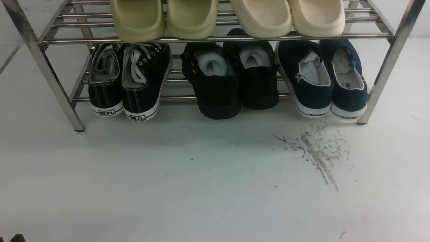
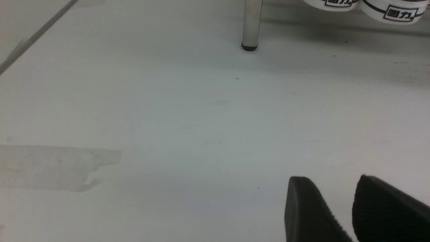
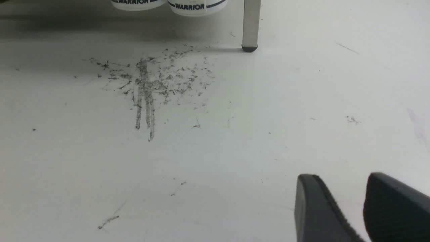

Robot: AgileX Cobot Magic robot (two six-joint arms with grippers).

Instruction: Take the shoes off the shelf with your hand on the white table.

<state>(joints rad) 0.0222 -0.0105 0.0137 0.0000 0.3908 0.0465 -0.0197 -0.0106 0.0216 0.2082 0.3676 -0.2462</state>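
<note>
Right gripper (image 3: 346, 183) sits low over the table (image 1: 168, 195), jaws partly apart, nothing between them. Left gripper (image 2: 334, 183) is the same: parted, empty. Only the left one's fingertips show in the front view.

Navy shoes (image 1: 314, 95) are on the lower tier of the shelf (image 1: 215, 39), far right end. Heels face me and overhang the front bar, just inside the right front leg (image 3: 251, 23). They're well apart from the right gripper, ahead of it past the scuff patch (image 1: 315, 151).

Reach not begun, as I read it. Plan:
- Open wider and come in under the upper bar.
- Pinch one heel collar, clear of the leg and the black knit pair (image 1: 231, 80) alongside.
- Pull straight out onto the table.
</note>
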